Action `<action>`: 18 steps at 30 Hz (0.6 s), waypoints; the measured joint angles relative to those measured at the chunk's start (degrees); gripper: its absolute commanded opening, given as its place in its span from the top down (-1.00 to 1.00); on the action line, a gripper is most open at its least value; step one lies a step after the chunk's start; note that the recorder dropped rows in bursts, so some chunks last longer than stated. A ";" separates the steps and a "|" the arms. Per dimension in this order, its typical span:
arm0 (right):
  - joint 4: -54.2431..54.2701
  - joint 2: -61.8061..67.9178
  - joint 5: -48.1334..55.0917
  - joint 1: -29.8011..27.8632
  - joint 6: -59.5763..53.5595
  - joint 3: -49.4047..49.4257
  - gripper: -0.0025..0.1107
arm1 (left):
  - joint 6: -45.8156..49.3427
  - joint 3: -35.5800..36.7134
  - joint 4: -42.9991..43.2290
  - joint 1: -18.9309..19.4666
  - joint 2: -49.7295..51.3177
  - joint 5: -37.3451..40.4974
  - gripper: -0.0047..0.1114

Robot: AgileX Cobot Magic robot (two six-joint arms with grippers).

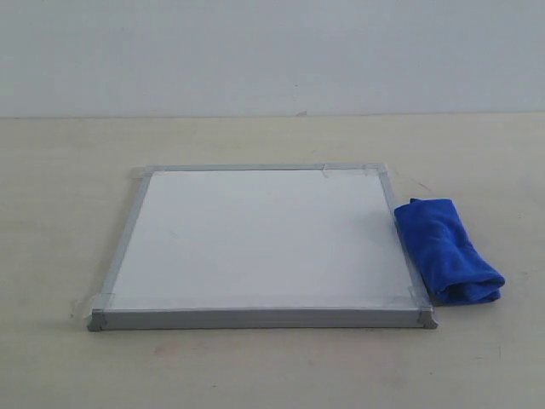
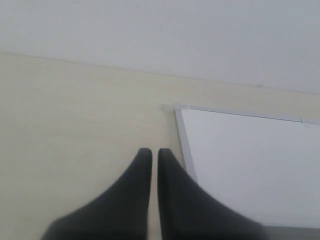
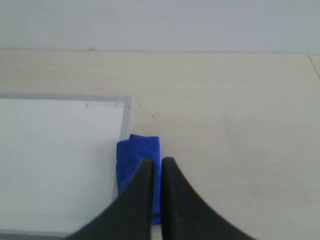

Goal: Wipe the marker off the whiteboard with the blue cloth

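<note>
The whiteboard (image 1: 255,239) lies flat on the table, silver-framed, with tape at its corners. No red marker line shows on its white surface in any view. The blue cloth (image 1: 447,251) lies folded on the table against the board's right edge. Neither arm appears in the exterior view. My left gripper (image 2: 155,152) is shut with nothing in it, hanging over bare table just outside the whiteboard (image 2: 250,165) frame's left side. My right gripper (image 3: 157,162) is shut and empty, raised above the blue cloth (image 3: 137,150) beside the whiteboard (image 3: 55,155).
The pale wooden table (image 1: 272,366) extends around the board on all sides. A plain light wall (image 1: 272,51) rises behind the table's far edge.
</note>
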 measured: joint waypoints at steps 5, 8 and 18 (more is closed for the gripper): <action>-1.59 -8.60 -10.89 -0.93 -0.52 3.92 0.96 | 0.00 0.00 0.00 0.00 0.00 0.00 0.84; -3.08 -15.08 -20.62 -4.37 -0.75 11.87 0.96 | 0.00 0.00 0.00 0.00 0.00 0.00 0.84; -1.35 -31.53 -34.84 -9.38 0.96 37.02 0.96 | 0.00 0.00 0.00 0.00 0.00 0.00 0.84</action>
